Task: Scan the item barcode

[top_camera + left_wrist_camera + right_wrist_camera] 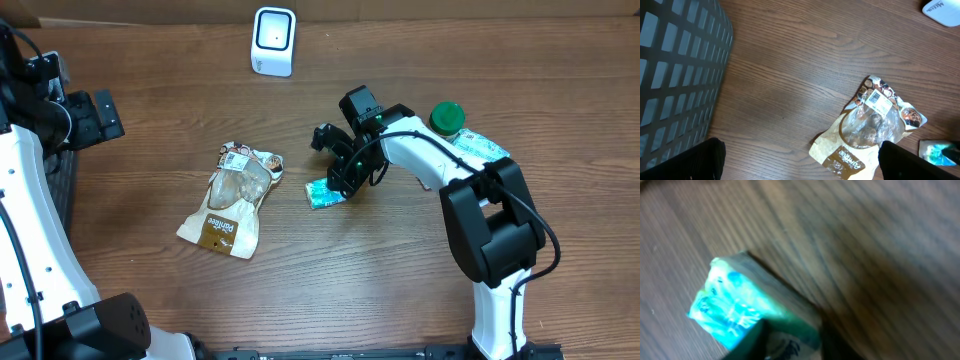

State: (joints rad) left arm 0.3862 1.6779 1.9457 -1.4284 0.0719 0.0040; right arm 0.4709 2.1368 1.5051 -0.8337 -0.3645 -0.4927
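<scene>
Lying flat near the desk's middle: teal packet (322,193), with the right gripper (338,182) closing on its end. Left gripper (100,113): fingers wide apart, by the desk's left edge. White scanner (273,40): upright at the far edge. Brown snack pouch (228,200): left of the packet, apart from it.

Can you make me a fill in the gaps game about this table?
The scanner is ___. The bottle has a ___ lid. The small packet lies at the ___ arm's gripper.
Missing words: white, green, right.
</scene>
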